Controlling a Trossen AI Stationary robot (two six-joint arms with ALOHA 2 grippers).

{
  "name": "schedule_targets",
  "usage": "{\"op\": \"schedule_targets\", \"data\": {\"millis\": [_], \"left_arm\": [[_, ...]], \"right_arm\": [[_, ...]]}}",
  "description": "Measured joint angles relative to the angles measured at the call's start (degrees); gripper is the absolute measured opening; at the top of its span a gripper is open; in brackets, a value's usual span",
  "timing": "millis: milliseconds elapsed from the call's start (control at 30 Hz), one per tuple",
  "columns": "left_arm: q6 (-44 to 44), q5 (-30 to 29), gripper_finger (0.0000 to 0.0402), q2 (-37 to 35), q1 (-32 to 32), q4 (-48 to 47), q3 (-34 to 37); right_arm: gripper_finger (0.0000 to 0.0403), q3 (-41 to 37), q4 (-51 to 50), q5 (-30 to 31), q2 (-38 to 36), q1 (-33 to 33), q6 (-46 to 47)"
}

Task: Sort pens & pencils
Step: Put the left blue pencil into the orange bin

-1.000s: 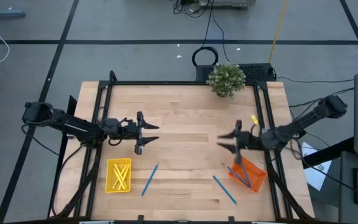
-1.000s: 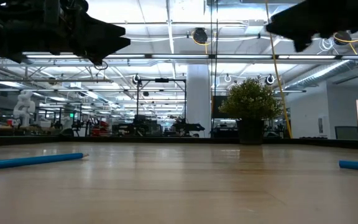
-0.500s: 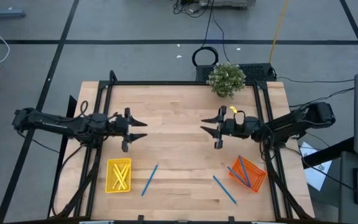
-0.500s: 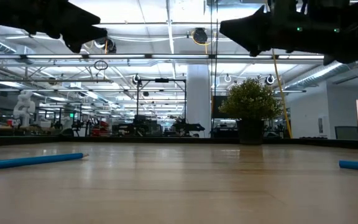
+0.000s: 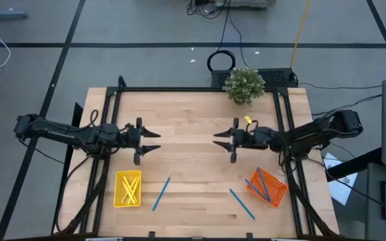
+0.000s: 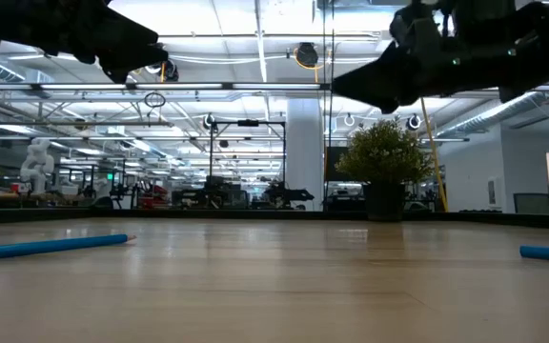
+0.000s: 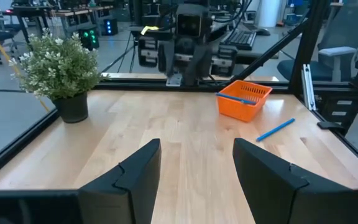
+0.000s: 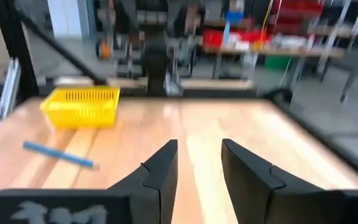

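Pens and pencils are for the most part sorted. The pens, thin yellow sticks, lie bunched in the yellow basket at the near left of the desk, and no yellow stick shows loose on the wood. Two pencils, thin blue sticks, lie crossed in the orange basket at the near right. Two pencils remain on the bare desk: one slanted just beside the yellow basket, the other slanted just beside the orange basket. Judged from this, what is left is to move those two pencils into the orange basket. The left gripper hangs above the desk's left-centre, the right gripper above the right-centre, the two facing each other and well apart. Both sets of jaws are spread and hold nothing.
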State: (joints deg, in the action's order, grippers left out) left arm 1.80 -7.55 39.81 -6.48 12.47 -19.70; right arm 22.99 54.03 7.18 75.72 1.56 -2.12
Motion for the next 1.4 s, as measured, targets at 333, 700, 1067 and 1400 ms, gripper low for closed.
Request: {"op": "schedule_targets", "data": {"millis": [333, 700, 1067, 1400], "left_arm": [[0.01, 0.0, 0.0207, 2.75, 0.0, 1.29, 0.02], [25.38, -4.66, 0.0207, 10.84, -0.41, -9.96, -5.13], [42.45, -0.62, 0.0207, 39.76, -10.23, -33.8, -27.31], [55.41, -2.38, 0.0207, 54.68, -17.56, -45.19, -38.09]], "right_arm": [[0.0114, 14.42, -26.54, 0.04, -0.65, 5.07, -2.98], [0.0114, 14.4, -22.94, 0.21, -0.61, 5.58, -3.03], [0.0114, 14.34, -23.64, 0.22, -0.61, 5.58, -0.04], [0.0114, 14.33, -23.9, 0.24, -0.61, 5.58, 1.71]]}}
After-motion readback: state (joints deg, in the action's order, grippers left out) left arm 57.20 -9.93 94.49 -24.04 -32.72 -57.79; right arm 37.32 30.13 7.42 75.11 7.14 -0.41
